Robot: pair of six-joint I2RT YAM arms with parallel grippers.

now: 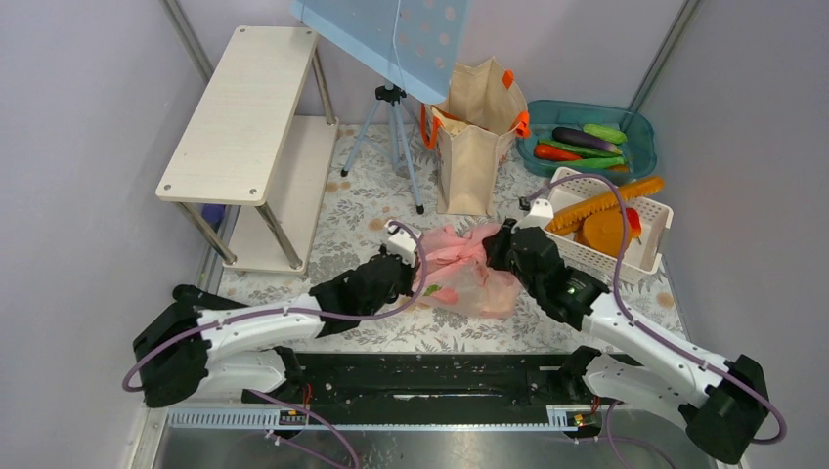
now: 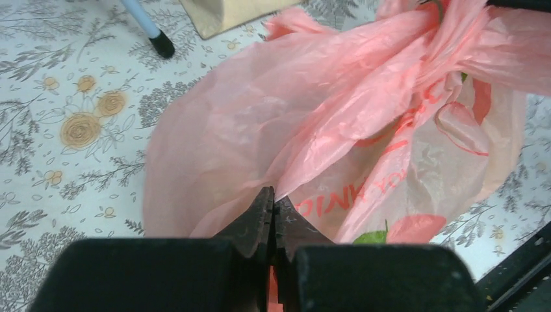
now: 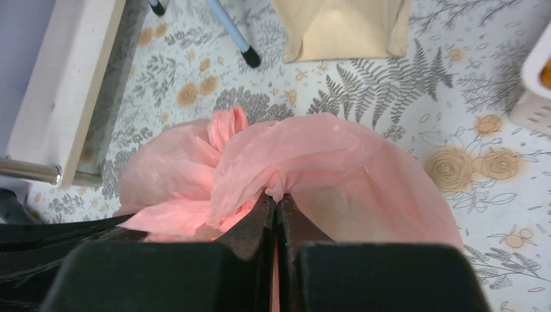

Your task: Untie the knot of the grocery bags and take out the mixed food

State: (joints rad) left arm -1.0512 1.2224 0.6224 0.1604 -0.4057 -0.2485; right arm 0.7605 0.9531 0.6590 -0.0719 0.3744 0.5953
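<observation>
- Top external: we see the pink bag [image 1: 467, 272] at table centre, knot tied, tote [image 1: 476, 137] at its 12 o'clock.
- Left gripper [image 2: 273, 203] pinches bag film at 9 o'clock.
- Right gripper [image 3: 276, 200] clamps a fold at 3 o'clock.

Tote [image 1: 472, 137], tripod [image 1: 393, 137] block behind bag [image 1: 469, 269]; front open.

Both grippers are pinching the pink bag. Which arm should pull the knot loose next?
Probably right. The right gripper is shut on bunched plastic beside the bag's knot; the left gripper pinches a strand farther from the knot, better for anchoring.
</observation>
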